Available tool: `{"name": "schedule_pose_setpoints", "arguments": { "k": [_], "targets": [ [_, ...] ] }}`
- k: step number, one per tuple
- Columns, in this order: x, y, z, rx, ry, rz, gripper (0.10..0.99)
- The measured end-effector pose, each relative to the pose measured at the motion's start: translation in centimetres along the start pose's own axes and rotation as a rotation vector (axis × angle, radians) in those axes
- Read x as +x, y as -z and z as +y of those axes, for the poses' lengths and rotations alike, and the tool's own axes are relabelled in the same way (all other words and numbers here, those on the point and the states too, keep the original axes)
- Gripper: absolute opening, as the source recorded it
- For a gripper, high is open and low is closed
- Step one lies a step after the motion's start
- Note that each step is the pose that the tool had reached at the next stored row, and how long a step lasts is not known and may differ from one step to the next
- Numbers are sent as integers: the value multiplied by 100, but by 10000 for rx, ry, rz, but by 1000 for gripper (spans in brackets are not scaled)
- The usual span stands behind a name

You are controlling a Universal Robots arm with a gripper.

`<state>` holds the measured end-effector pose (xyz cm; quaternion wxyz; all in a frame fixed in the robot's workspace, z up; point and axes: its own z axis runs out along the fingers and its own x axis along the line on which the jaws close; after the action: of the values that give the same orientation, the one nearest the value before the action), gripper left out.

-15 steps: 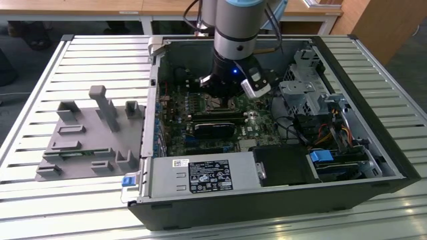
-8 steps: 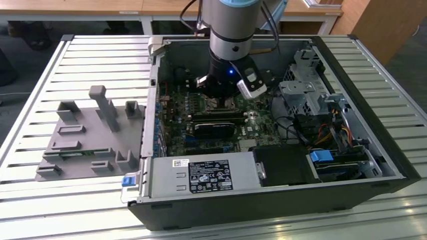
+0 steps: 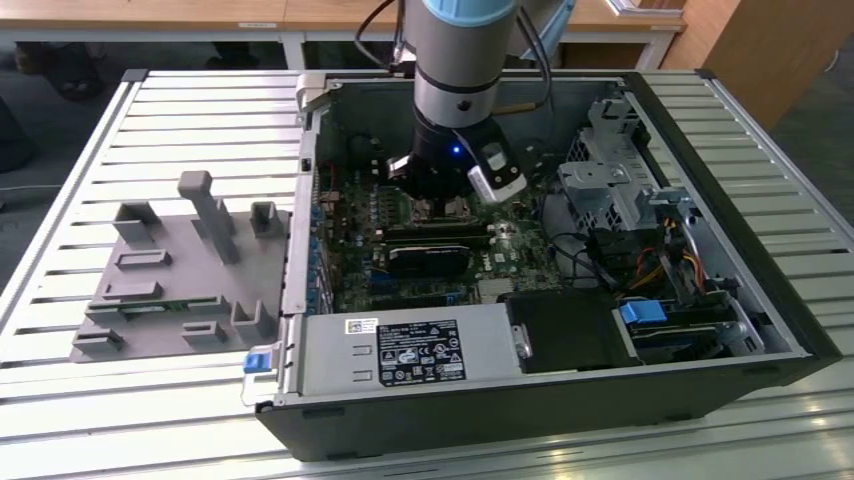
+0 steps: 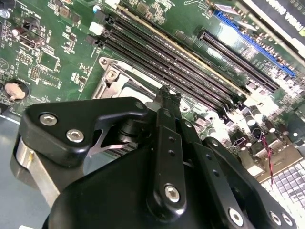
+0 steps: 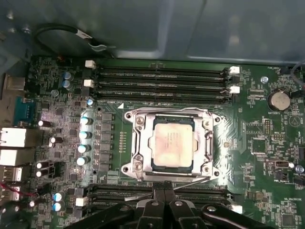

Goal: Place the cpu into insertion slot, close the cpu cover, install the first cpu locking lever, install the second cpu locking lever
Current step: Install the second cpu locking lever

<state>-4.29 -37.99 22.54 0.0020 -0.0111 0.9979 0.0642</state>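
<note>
hand [image 5: 164, 188]: I read the fingers pinched together, holding nothing | cpu [image 5: 172, 142]: seated in insertion slot [image 5: 138, 125], at 12 o'clock just beyond my fingertips in the first wrist view | cpu cover [image 5: 208, 143]: down, framing the chip | lever wire crosses beside the tips

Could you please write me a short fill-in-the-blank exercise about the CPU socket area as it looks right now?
1. The cpu lies inside the insertion slot, with its ____ metal top facing up.
2. The circuit board around the slot is ____ in colour.
3. In the first wrist view, long black memory strips run along ____ opposite sides of the slot.

Missing words: silver-tan; green; two
</note>
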Motion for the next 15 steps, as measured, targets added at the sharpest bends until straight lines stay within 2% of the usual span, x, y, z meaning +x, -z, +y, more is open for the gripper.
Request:
{"name": "schedule_pose_setpoints", "arguments": {
  "k": [3, 7, 10, 15],
  "targets": [
    [4, -9, -39, -167, -1, -5, 106],
    [37, -6, -107, -270, -2, -7, 106],
    [84, -6, -121, -443, -2, -10, 106],
    [110, -60, -133, -546, -1, -13, 106]
  ]
}}
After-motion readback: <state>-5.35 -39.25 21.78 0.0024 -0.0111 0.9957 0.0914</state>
